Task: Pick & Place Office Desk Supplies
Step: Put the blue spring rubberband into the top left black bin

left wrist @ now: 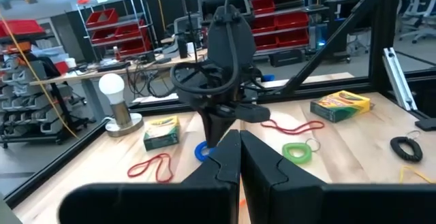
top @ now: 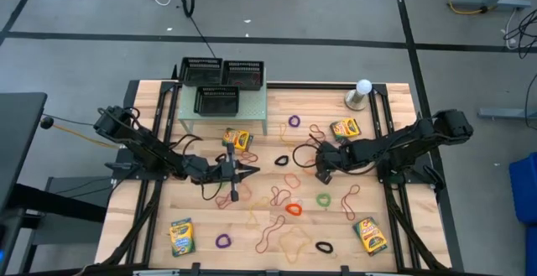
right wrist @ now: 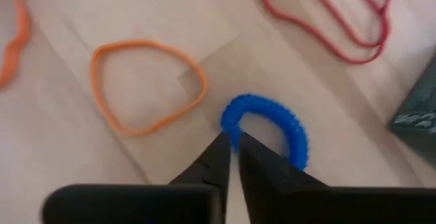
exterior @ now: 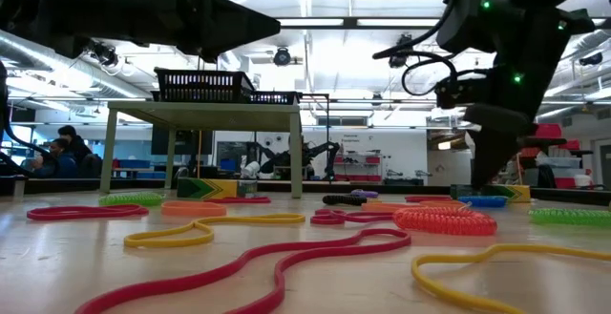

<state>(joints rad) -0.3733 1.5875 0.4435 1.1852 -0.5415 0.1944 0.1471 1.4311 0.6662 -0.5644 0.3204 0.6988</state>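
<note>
the right gripper [right wrist: 231,142] pointed down at the tabletop [right wrist: 82,163] right of centre, its fingers [right wrist: 214,157] drawn narrow and just over one end of a blue coiled band [right wrist: 272,118]. the rest of that coil arched away from the fingertips and lay on the wood. just beside the coil lay an orange rubber-band loop [right wrist: 146,84], apart from the fingers; a red loop [right wrist: 327,20] lay farther off, and the dark edge of a crayon box [right wrist: 419,112] showed near the coil's far end. in the high view the right gripper [top: 322,174] sat between a crayon box [top: 345,128] near the ball-topped stand [top: 361,94] and a green band [top: 323,199] closer to the front edge.

the left gripper [top: 237,172] hung left of centre with its fingers [left wrist: 269,166] pressed together and nothing visible between them. a crayon box [top: 237,138] lay just behind it, beside the small raised stand [top: 252,108] carrying three black mesh trays [top: 216,100]. tan and red loops [top: 281,194] were strewn between the two grippers.

further crayon boxes lay toward the front corners, one on the left [top: 180,236] and one on the right [top: 370,234], with a purple loop [top: 223,242] and a black loop [top: 324,247] near the front edge.
</note>
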